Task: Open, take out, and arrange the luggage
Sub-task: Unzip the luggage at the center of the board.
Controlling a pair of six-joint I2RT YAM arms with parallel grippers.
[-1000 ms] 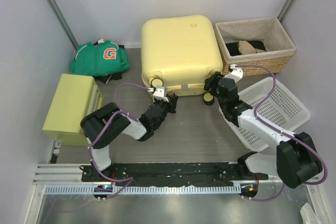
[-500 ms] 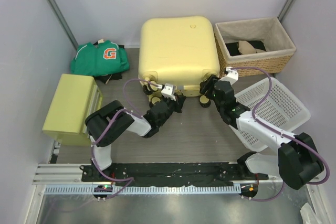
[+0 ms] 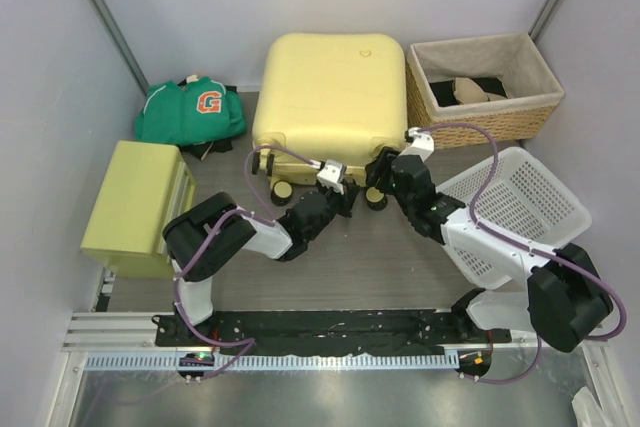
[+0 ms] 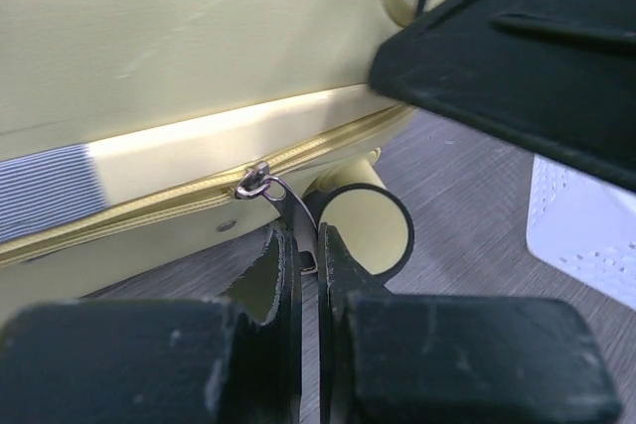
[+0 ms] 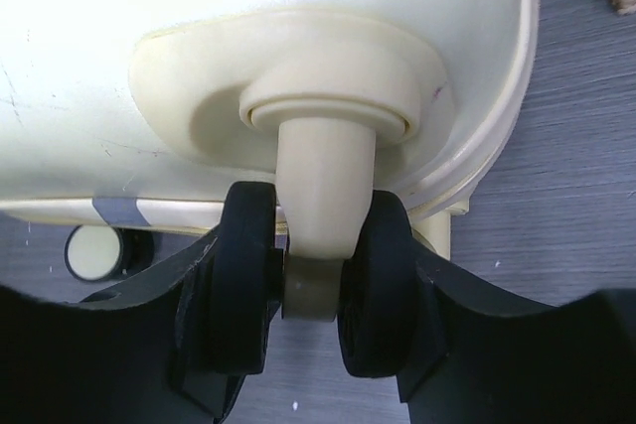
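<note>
Two robot arms work the near edge of the luggage (image 3: pixel 330 87), a pale yellow hard-shell suitcase lying flat and closed at the far middle of the grey wood-grain table (image 3: pixel 400 267). Its wheeled end faces the arms and sits slightly askew. The case lies between a green jersey (image 3: pixel 190 112) with an orange letter G, at its left, and a lined wicker basket (image 3: pixel 485 112) just beside its right corner.

The left gripper (image 4: pixel 303 250) is pinched nearly flat, its two fingers clamped on the thin metal tab of the zipper pull (image 4: pixel 260 182). The pull hangs from the zipper (image 4: pixel 149 211) that runs along the case's seam. A cream-faced wheel (image 4: pixel 363 230) with a black rim shows just behind the fingers.

The right gripper (image 5: pixel 313 290) stands at middle width around a twin caster (image 5: pixel 323 196) at the case's near right corner. Its dark fingers (image 5: pixel 149 335) lie against the outer faces of the two black wheels (image 5: pixel 243 275), with the cream stem between them, so it appears to hold the caster.

A white perforated plastic basket (image 3: pixel 540 197) sits at the right, below the wicker one, with the right arm's forearm crossing over its near side. A yellow-green box (image 3: pixel 135 202) rests at the left edge of the table, well apart from the suitcase. Dark and tan items lie inside the wicker basket, too small to make out.
</note>
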